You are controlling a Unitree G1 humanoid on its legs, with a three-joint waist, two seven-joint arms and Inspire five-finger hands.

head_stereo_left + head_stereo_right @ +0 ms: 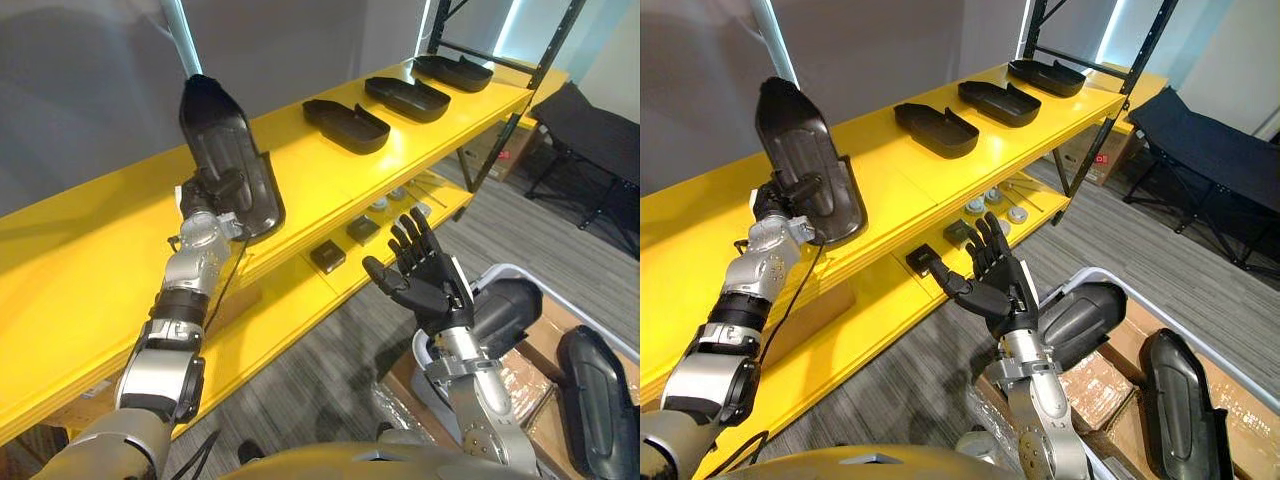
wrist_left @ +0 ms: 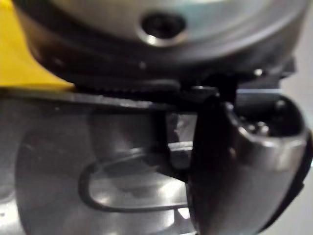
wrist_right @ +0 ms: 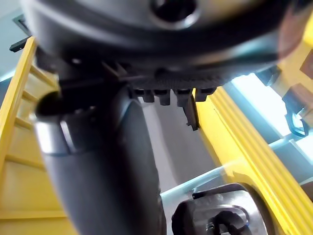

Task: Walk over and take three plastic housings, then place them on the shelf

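Yellow boards make up a long shelving rack with dark metal posts, running from the left foreground away to the upper right. At the left, the left hand (image 1: 213, 195) is clenched around the lower end of a black plastic housing (image 1: 228, 150). The housing stands nearly upright, hollow side facing the viewer, over the front edge of the upper shelf (image 1: 100, 240). Its lower end may be touching the board, but the hand hides the contact. In the left wrist view the thumb (image 2: 234, 166) lies against the housing's glossy inner face.

Further right on the upper shelf, three more lie flat in a spaced row with their open sides up: the first housing (image 1: 345, 125), the second housing (image 1: 407, 98) and the third housing (image 1: 453, 72), each well apart from the held one.

Below, the lower shelf (image 1: 270, 320) carries two small black boxes (image 1: 327, 257) and some small round parts too small to identify.

Right of centre, the right hand (image 1: 420, 270) hovers over the grey carpet (image 1: 320, 370) with its fingers spread wide, holding nothing.

At the lower right, a white-rimmed bin (image 1: 1110, 278) holds a rounded dark housing (image 1: 1080, 318). Just beside it, another housing (image 1: 1180, 400) rests on cardboard boxes (image 1: 1095, 385).
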